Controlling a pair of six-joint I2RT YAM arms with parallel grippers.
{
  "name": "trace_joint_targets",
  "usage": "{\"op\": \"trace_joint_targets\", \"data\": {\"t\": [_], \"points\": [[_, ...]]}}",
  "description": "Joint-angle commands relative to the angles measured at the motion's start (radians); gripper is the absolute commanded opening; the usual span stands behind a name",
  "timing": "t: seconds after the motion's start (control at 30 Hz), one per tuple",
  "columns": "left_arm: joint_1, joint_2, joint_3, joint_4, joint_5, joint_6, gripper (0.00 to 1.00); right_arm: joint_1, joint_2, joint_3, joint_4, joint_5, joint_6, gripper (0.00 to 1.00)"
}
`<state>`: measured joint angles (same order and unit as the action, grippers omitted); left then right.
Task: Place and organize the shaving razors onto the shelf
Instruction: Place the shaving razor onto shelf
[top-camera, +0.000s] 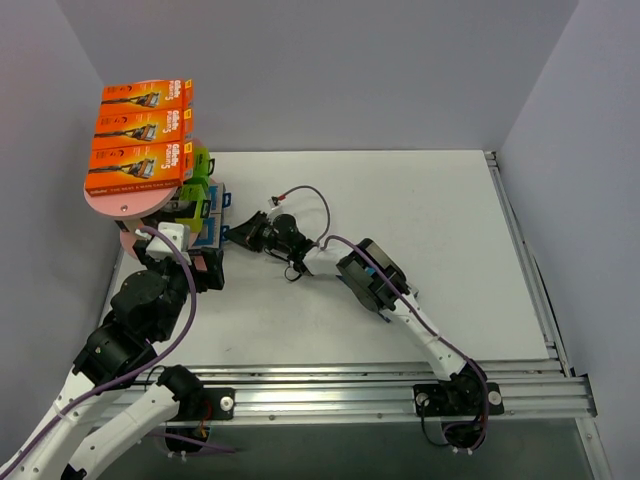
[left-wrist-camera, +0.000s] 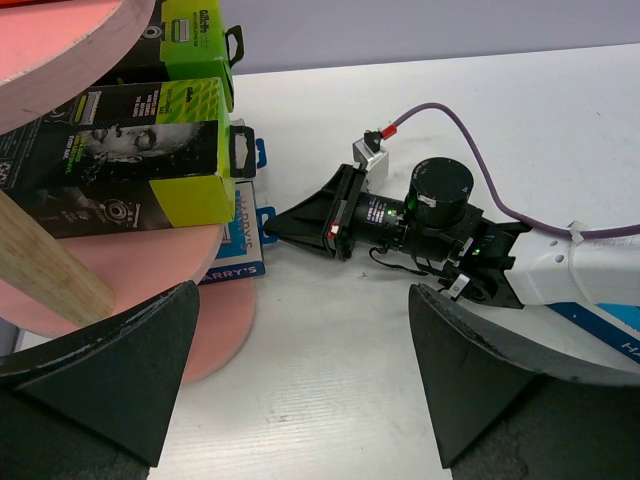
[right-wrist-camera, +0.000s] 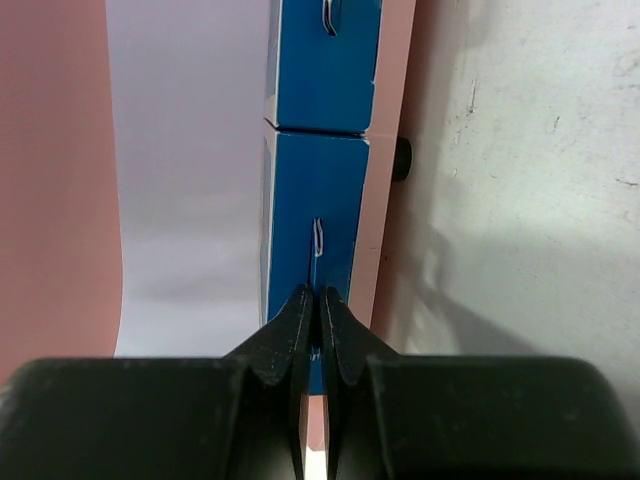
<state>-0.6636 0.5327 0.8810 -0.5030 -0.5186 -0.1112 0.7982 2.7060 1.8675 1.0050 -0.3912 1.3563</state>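
Seen from above, the pink shelf (top-camera: 128, 206) stands at the far left of the white desk (top-camera: 400, 200) with its boards stocked: three orange packs (top-camera: 140, 125) in a row on top, black-and-green packs (top-camera: 195, 172) below them, and blue packs (top-camera: 212, 215) lowest. A blue pack still lies loose on the desk under the right arm, so the job is not yet done.

From the left wrist, the left fingers (left-wrist-camera: 130, 370), dark matte wedges, stand wide apart and empty just near of the shelf. The glossy flat cardboard boxes sit on smooth rounded boards beside a pale wooden strut (left-wrist-camera: 50, 262).

From the right wrist, the right fingers (right-wrist-camera: 316, 305) are pressed together, tips against the near edge of a blue pack. Whether they pinch its thin hang tab cannot be told.
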Motion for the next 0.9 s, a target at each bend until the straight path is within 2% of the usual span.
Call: {"op": "trace_joint_targets", "data": {"t": [0.0, 0.3, 0.43, 0.53, 0.87], "points": [[0.005, -0.005, 0.004, 0.063, 0.008, -0.004, 0.95, -0.005, 0.012, 0.053, 0.012, 0.003, -0.008, 0.0], [0.007, -0.002, 0.004, 0.064, 0.008, -0.004, 0.95, -0.005, 0.014, 0.055, 0.021, -0.001, -0.003, 0.0], [0.005, -0.002, 0.003, 0.063, 0.008, -0.004, 0.95, -0.007, 0.012, 0.039, 0.052, -0.002, 0.015, 0.18], [0.007, 0.0, 0.003, 0.063, 0.006, -0.004, 0.95, -0.008, 0.011, 0.027, 0.063, 0.002, 0.021, 0.24], [0.007, 0.0, 0.003, 0.063, 0.008, -0.004, 0.95, -0.014, -0.003, -0.005, 0.078, 0.003, 0.027, 0.29]]}}
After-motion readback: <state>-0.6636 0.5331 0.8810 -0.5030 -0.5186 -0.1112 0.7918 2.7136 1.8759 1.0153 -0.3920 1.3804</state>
